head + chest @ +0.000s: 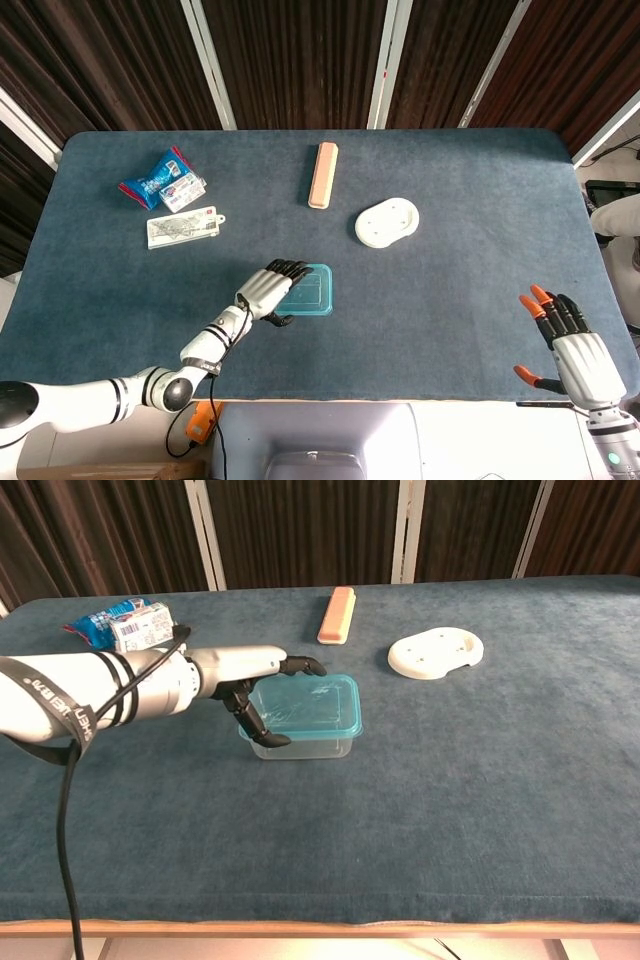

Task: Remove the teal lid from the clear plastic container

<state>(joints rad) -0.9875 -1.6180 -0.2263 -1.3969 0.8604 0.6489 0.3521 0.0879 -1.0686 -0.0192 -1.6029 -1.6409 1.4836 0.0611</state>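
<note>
The clear plastic container (300, 742) stands near the table's middle with its teal lid (314, 290) (312, 704) seated on top. My left hand (264, 291) (236, 671) reaches in from the left and straddles the container's left end. Its fingers (300, 664) lie over the lid's far-left edge. The thumb (262, 731) hangs down by the near-left corner; I cannot tell if it touches. Nothing is lifted. My right hand (574, 346) hovers off the table's near right edge, fingers spread and empty. The chest view does not show it.
A peach bar (322, 174) (337, 614) lies at the back centre. A white oval plate (387, 221) (437, 652) sits right of the container. Snack packets (160, 180) (120, 625) and a flat white packet (182, 226) lie at the back left.
</note>
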